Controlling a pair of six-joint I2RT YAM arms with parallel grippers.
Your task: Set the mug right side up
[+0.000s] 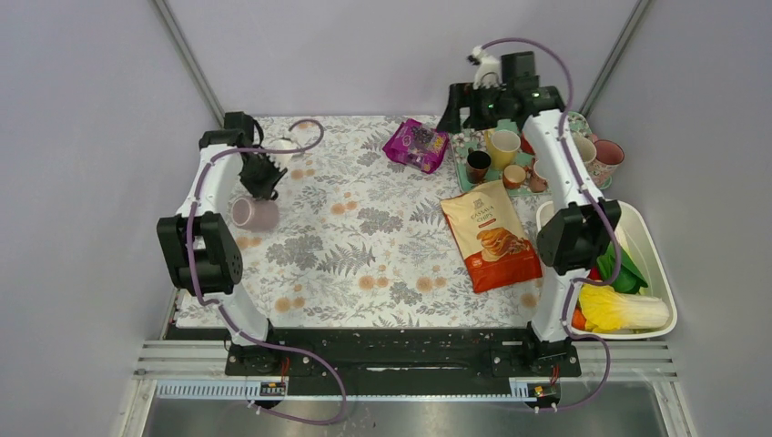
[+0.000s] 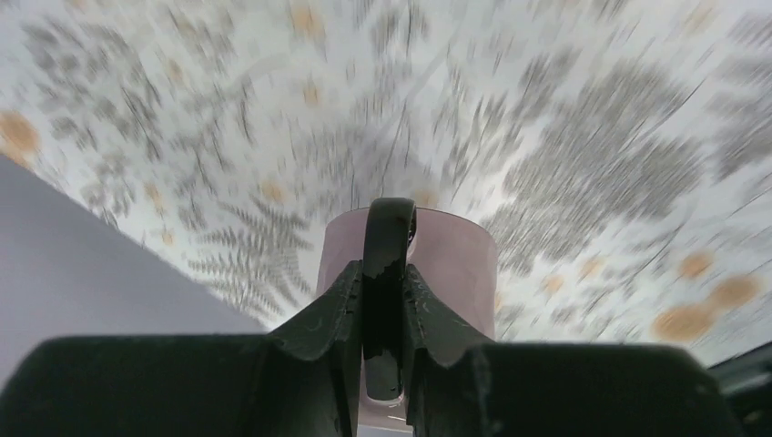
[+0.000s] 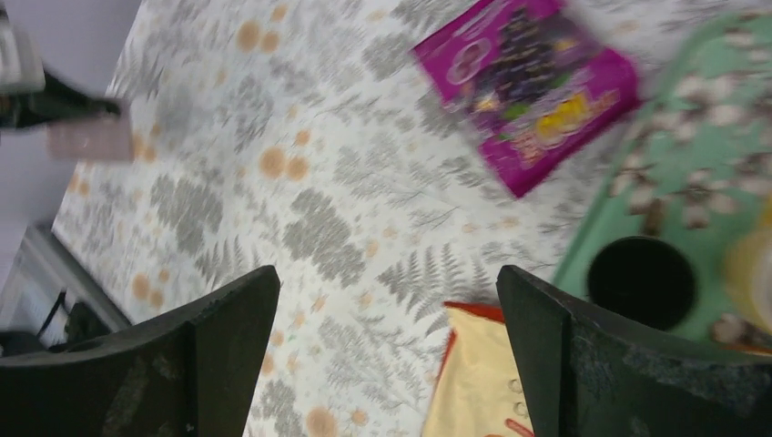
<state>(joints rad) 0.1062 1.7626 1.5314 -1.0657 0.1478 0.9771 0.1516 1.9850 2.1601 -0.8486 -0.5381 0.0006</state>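
Shows, from above, only a pink mug [image 1: 254, 213] tipped sideways, held above the table [image 1: 364, 264] at the left. Reveals, close up, the left gripper [image 2: 386, 273] clamped on its dark handle [image 2: 389, 228]. Finds the right gripper [image 3: 390, 300] gaping wide, just right of centre.

The left arm [image 1: 205, 182] bent forward with its wrist tipped down, and the left gripper [image 2: 384, 273] was clamped on the handle [image 2: 387, 228] of the mug [image 2: 455, 264]. The right arm [image 1: 564, 164] stretched far back, the right gripper [image 3: 387, 309] with its 2 fingers spread wide.

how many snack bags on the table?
2: the purple bag at the far edge, left of the green tray; the orange chip bag nearer, beside the white basket.
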